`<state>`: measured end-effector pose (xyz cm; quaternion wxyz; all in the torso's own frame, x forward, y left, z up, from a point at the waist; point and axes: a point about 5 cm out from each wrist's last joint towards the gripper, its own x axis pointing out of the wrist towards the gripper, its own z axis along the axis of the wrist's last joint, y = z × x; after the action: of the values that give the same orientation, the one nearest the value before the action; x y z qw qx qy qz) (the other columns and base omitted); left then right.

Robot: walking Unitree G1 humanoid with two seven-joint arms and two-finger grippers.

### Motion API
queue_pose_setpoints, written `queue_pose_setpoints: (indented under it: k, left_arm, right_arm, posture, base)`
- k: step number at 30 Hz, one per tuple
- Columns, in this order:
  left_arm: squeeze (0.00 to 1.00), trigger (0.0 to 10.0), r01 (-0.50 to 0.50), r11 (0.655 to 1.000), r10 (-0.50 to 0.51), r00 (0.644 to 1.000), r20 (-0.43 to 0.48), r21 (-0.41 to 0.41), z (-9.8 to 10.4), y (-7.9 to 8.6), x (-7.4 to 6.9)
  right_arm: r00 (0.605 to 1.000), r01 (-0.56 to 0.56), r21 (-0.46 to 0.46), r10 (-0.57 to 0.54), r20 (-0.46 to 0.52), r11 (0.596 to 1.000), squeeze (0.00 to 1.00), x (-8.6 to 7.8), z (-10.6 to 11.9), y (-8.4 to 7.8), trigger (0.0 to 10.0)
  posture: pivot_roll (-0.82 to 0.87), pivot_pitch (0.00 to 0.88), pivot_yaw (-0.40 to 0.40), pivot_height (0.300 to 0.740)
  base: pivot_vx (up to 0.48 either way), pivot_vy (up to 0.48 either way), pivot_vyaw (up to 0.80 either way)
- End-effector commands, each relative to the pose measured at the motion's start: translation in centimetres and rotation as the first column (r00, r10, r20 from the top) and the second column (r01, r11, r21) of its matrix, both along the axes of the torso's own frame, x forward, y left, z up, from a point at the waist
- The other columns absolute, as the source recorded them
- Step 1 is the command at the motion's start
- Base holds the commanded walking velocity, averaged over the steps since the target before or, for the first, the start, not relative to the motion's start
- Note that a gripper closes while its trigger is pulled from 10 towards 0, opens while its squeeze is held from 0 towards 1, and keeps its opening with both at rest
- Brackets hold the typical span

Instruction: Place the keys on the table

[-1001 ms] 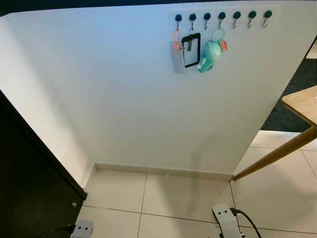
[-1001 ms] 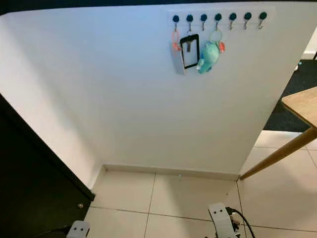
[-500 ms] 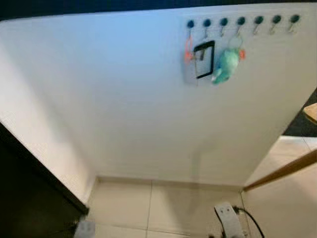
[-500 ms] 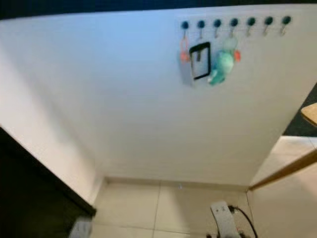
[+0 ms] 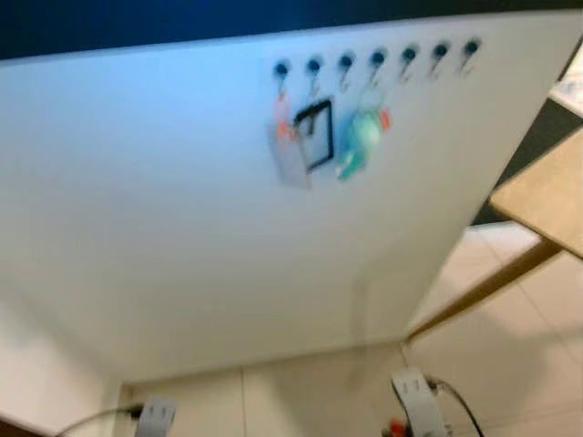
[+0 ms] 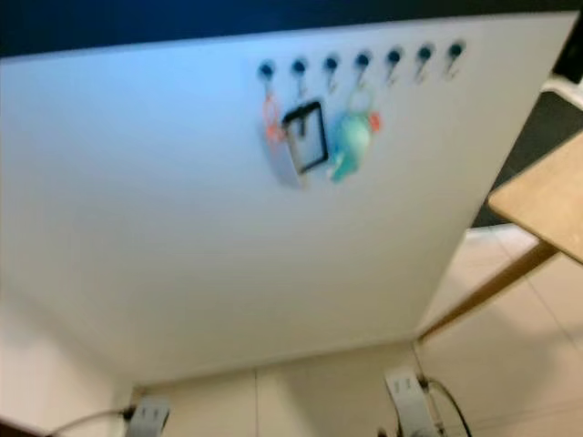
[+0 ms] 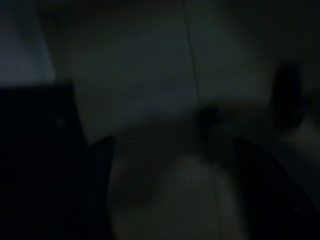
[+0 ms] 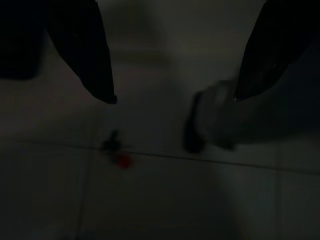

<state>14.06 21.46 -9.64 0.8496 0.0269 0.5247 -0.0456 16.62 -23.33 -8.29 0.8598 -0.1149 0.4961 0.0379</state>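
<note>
Right gripper (image 8: 172, 97) hangs low over the pale tiled floor (image 5: 510, 328), its two black fingers (image 8: 85, 55) spread wide, nothing between them. Left gripper (image 7: 172, 190) also idle, fingers apart and empty, view very dark. Keys not picked yet: bunch with teal plush charm and orange tags (image 5: 360, 141) hangs from the row of dark round hooks (image 5: 375, 58) high on the white wall panel (image 5: 182, 209), far and slightly right. Light wooden table (image 5: 547, 196) stands at right. Looks like approach step; next, an arm must rise to the hooks and close on the bunch.
</note>
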Motion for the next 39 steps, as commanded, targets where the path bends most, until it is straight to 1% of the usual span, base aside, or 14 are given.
queue_pose_setpoints:
  k: [1, 7, 15, 17, 24, 28, 29, 30, 31, 32, 33, 34, 35, 39]
  left_arm:
    - [0.00, 10.0, -0.015, 1.000, 0.016, 0.997, -0.072, 0.015, -0.6, 0.6, -2.2]
    - [0.00, 10.0, -0.026, 0.999, 0.029, 0.997, -0.074, 0.035, -0.6, 0.8, -2.2]
    - [0.00, 10.0, -0.023, 0.999, 0.026, 0.996, -0.079, 0.038, -0.6, 1.0, -2.3]
    - [0.00, 10.0, -0.016, 0.999, 0.019, 0.997, -0.080, 0.039, -0.6, 1.0, -2.3]
    - [0.00, 10.0, -0.005, 0.999, 0.008, 0.997, -0.077, 0.037, -0.6, 0.9, -2.2]
    - [0.00, 10.0, 0.000, 0.999, 0.003, 0.997, -0.076, 0.036, -0.6, 0.7, -2.1]
    - [0.00, 10.0, 0.003, 0.999, 0.000, 0.997, -0.076, 0.036, -0.6, 0.7, -2.1]
    - [0.00, 10.0, 0.005, 0.999, -0.003, 0.997, -0.079, 0.035, -0.6, 0.6, -2.1]
    - [0.00, 10.0, 0.007, 0.999, -0.004, 0.997, -0.080, 0.035, -0.6, 0.6, -2.2]
    - [0.00, 10.0, 0.007, 0.999, -0.004, 0.997, -0.080, 0.035, -0.6, 0.6, -2.2]
    - [0.00, 10.0, 0.007, 0.999, -0.004, 0.997, -0.082, 0.034, -0.7, 0.6, -2.2]
    - [0.00, 10.0, 0.007, 0.999, -0.004, 0.997, -0.083, 0.034, -0.7, 0.6, -2.2]
    - [0.00, 10.0, 0.008, 0.999, -0.005, 0.997, -0.083, 0.034, -0.7, 0.7, -2.2]
    - [0.00, 10.0, 0.012, 0.999, -0.008, 0.996, -0.085, 0.037, -0.7, 0.7, -2.3]
  right_arm:
    - [1.000, 0.000, 0.016, -0.001, 0.027, 1.000, 0.00, 0.5, 0.1, 0.6, 10.0]
    - [0.953, 0.226, 0.012, -0.224, 0.205, 0.974, 0.00, 3.1, 2.7, -3.4, 10.0]
    - [0.917, 0.180, 0.020, -0.175, 0.358, 0.984, 0.00, 5.7, 5.9, -6.2, 10.0]
    - [0.878, 0.172, 0.014, -0.160, 0.452, 0.985, 0.00, 7.4, 8.0, -7.4, 10.0]
    - [0.806, -0.089, 0.179, -0.035, 0.591, 0.980, 0.00, 11.3, 11.3, -4.9, 10.0]
    - [0.755, -0.233, 0.263, 0.003, 0.656, 0.936, 0.00, 13.2, 13.2, -3.3, 10.0]
    - [0.732, -0.281, 0.292, 0.008, 0.681, 0.914, 0.00, 13.7, 14.0, -2.9, 10.0]
    - [0.642, -0.414, 0.334, 0.011, 0.767, 0.847, 0.00, 14.9, 16.7, -2.0, 10.0]
    - [0.603, -0.465, 0.334, 0.017, 0.798, 0.820, 0.00, 15.3, 17.9, -1.8, 10.0]
    - [0.603, -0.465, 0.334, 0.017, 0.798, 0.820, 0.00, 15.3, 17.9, -1.8, 10.0]
    - [0.552, -0.530, 0.329, 0.024, 0.834, 0.782, 0.13, 15.5, 19.4, -1.5, 10.0]
    - [0.526, -0.562, 0.321, 0.031, 0.850, 0.762, 0.80, 15.5, 20.1, -1.5, 10.0]
    - [0.502, -0.587, 0.303, 0.043, 0.864, 0.751, 1.00, 15.6, 20.8, -1.5, 10.0]
    - [0.406, -0.661, 0.222, 0.092, 0.909, 0.717, 1.00, 15.5, 23.5, -1.5, 10.0]
  posture:
    - [-0.09, 0.016, 0.070, 0.740]
    - [-0.08, 0.018, 0.074, 0.740]
    - [-0.09, 0.025, 0.083, 0.740]
    - [-0.10, 0.029, 0.087, 0.740]
    - [-0.10, 0.030, 0.088, 0.740]
    - [-0.10, 0.024, 0.087, 0.740]
    - [-0.10, 0.024, 0.087, 0.740]
    - [-0.09, 0.022, 0.087, 0.740]
    - [-0.09, 0.022, 0.087, 0.740]
    - [-0.09, 0.022, 0.087, 0.740]
    - [-0.10, 0.020, 0.090, 0.740]
    - [-0.10, 0.021, 0.090, 0.740]
    - [-0.10, 0.022, 0.092, 0.740]
    - [-0.10, 0.025, 0.091, 0.740]
  base:
    - [0.000, 0.000, 0.00]
    - [0.000, 0.000, 0.00]
    - [0.000, 0.000, 0.00]
    - [0.000, 0.000, 0.00]
    - [0.000, 0.000, 0.00]
    - [0.000, 0.000, 0.00]
    - [0.000, 0.000, 0.00]
    - [0.000, 0.000, 0.00]
    - [0.000, 0.000, 0.00]
    - [0.000, 0.000, 0.00]
    - [0.000, 0.000, 0.00]
    - [0.000, 0.000, 0.00]
    - [0.000, 0.000, 0.00]
    - [0.000, 0.000, 0.00]
